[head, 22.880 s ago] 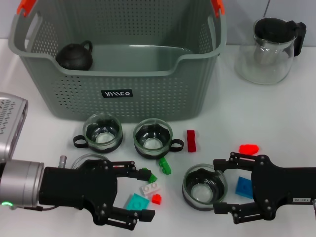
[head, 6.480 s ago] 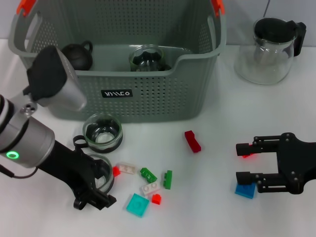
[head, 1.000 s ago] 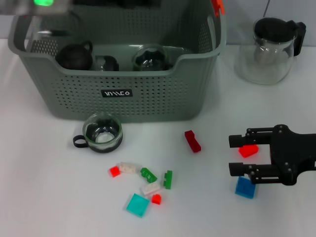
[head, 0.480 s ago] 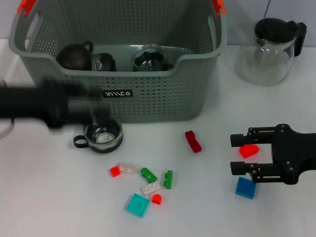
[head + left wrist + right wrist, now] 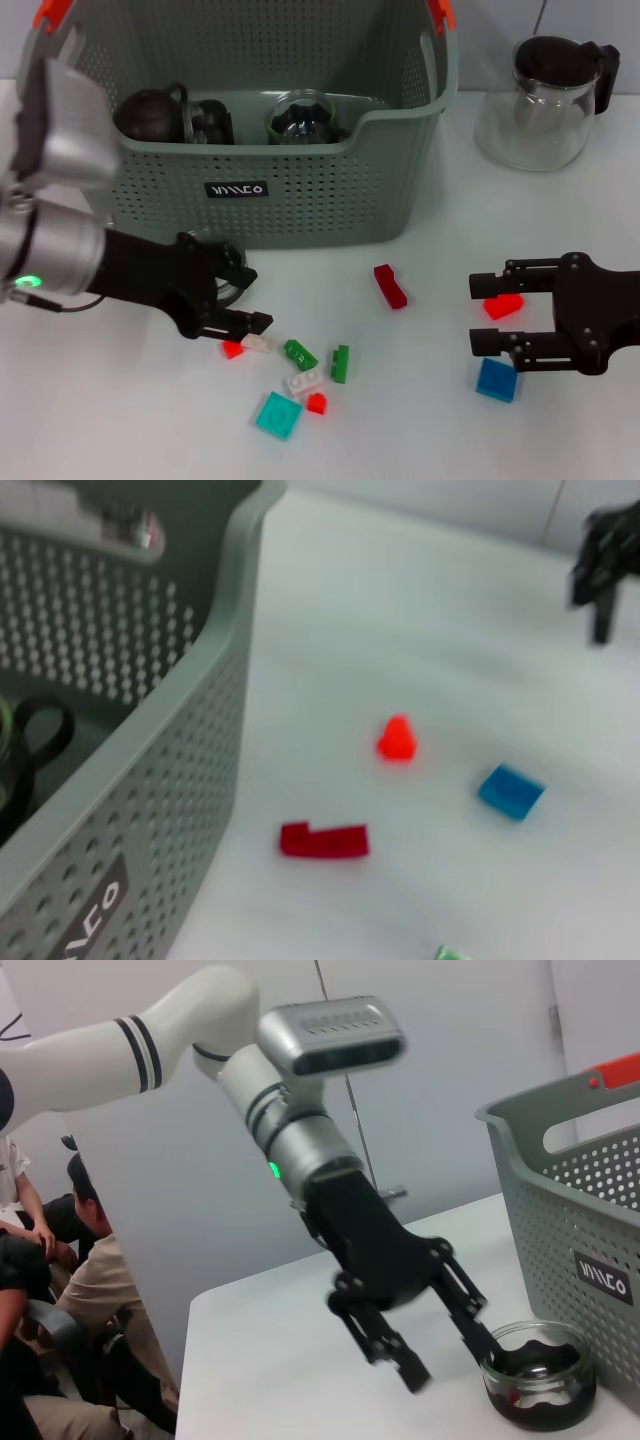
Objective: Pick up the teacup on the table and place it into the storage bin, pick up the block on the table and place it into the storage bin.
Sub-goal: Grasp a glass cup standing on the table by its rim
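Observation:
The last glass teacup (image 5: 538,1378) stands on the table in front of the grey-green storage bin (image 5: 300,200). My left gripper (image 5: 243,297) is open and low over it, hiding most of it in the head view. In the right wrist view the left gripper (image 5: 445,1355) has one finger by the cup's rim. My right gripper (image 5: 488,315) is open at the table's right, with a red block (image 5: 503,305) on the table below it and a blue block (image 5: 496,380) just in front. The bin holds a black teapot (image 5: 150,112) and two glass cups (image 5: 298,115).
A glass jug (image 5: 545,95) with a black lid stands at the back right. A dark red block (image 5: 390,286) lies mid-table. Several small blocks lie near the front, among them a teal one (image 5: 277,414) and a green one (image 5: 340,363).
My left arm has come down from over the bin to the teacup on the table. The right gripper has moved up and back a little.

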Robot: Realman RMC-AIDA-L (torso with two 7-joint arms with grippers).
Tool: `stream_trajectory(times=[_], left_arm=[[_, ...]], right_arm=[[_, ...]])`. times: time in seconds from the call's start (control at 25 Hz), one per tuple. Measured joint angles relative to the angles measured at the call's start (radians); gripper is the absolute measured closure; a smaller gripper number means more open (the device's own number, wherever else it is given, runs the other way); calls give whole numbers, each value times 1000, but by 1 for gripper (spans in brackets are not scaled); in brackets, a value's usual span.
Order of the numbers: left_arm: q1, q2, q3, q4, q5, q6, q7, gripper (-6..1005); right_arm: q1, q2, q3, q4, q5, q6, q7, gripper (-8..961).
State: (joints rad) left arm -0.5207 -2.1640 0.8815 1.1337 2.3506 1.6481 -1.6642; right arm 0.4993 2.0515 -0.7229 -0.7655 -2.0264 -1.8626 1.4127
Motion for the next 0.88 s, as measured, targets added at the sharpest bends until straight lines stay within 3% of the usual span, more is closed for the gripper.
stream_trajectory(times=[0.32, 0.88], left_arm=[[-32, 0, 127, 16, 89, -135, -130, 398], [-22, -5, 147, 20, 180, -190, -164, 397]], right_arm=[[-3, -1, 2, 0, 0, -1, 2, 269], [-10, -1, 2, 2, 0, -1, 2, 267]])
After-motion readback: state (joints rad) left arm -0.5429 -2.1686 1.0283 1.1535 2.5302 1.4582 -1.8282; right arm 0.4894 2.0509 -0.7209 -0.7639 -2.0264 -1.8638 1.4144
